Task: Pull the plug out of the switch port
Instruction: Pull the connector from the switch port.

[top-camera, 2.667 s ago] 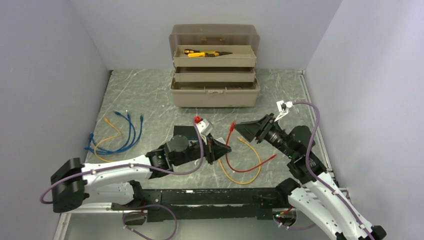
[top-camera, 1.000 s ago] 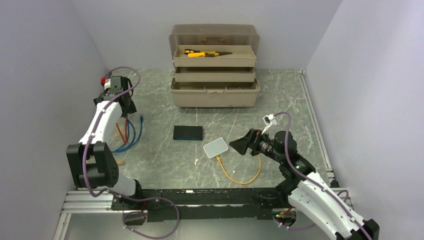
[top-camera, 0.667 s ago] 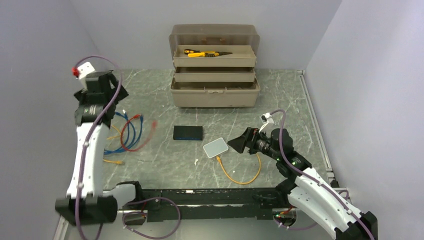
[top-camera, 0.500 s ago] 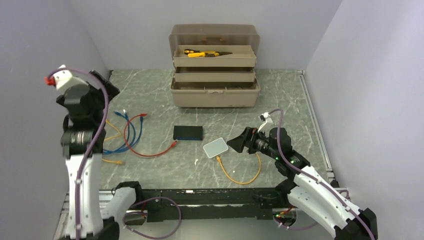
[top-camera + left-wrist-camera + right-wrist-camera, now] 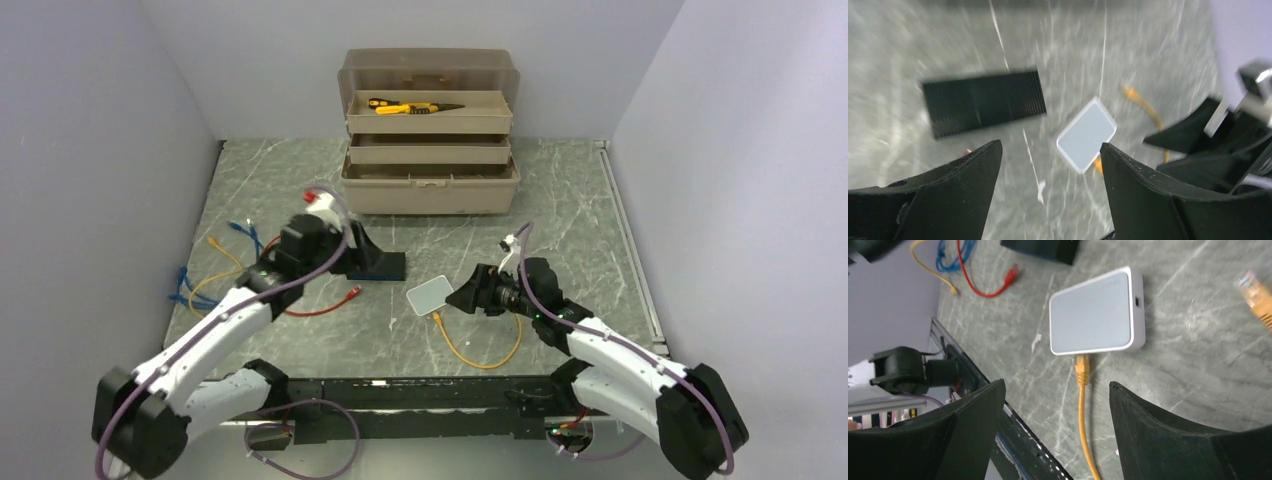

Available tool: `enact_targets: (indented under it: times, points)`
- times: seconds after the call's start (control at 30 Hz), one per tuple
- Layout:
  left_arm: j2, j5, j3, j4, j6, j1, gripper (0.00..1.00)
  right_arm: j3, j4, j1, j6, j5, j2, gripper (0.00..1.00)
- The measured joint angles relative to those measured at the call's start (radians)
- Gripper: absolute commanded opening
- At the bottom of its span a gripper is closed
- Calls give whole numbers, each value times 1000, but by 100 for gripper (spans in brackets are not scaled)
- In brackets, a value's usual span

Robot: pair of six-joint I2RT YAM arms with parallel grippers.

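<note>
Holding the fingers (image 5: 943,200) of the left gripper (image 5: 1050,145) wide apart and empty near a flat black box lying mid-table. Spreading those of the right gripper (image 5: 1056,384) equally wide, gripping nothing, low beside the switch, the white box (image 5: 1095,312) nearer the front. Finding no cable seated in the black box, though blurred in the wrist view and partly covered by the left arm (image 5: 215,335) from above, and spotting a red plug (image 5: 1010,274) lying loose near it. Noting a yellow plug (image 5: 1082,371) sitting in the white box's edge, its yellow cable (image 5: 1083,425) looping toward the front. Judging that pull as not yet begun, with grasping and drawing out left to do. Working over a grey-green marbled table (image 5: 570,200) streaked with pale scratches, between plain grey walls (image 5: 100,120), an open tan toolbox (image 5: 430,185) at the back, blue cables (image 5: 188,290) heaped at left.
</note>
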Motion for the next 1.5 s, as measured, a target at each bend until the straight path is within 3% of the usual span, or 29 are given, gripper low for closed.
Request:
enact_targets:
  times: [0.17,0.4,0.7,1.5]
  points:
    - [186,17,-89,80,-19,-167,73,-42,85,60,32,3,114,69]
    - [376,5,-11,177,-9,-233,67,-77,224,97,98,20,282,58]
    - [572,-14,41,257,-6,-302,62,-98,355,98,150,58,385,48]
    - [722,-58,74,297,-7,-360,54,-64,621,98,221,-11,629,35]
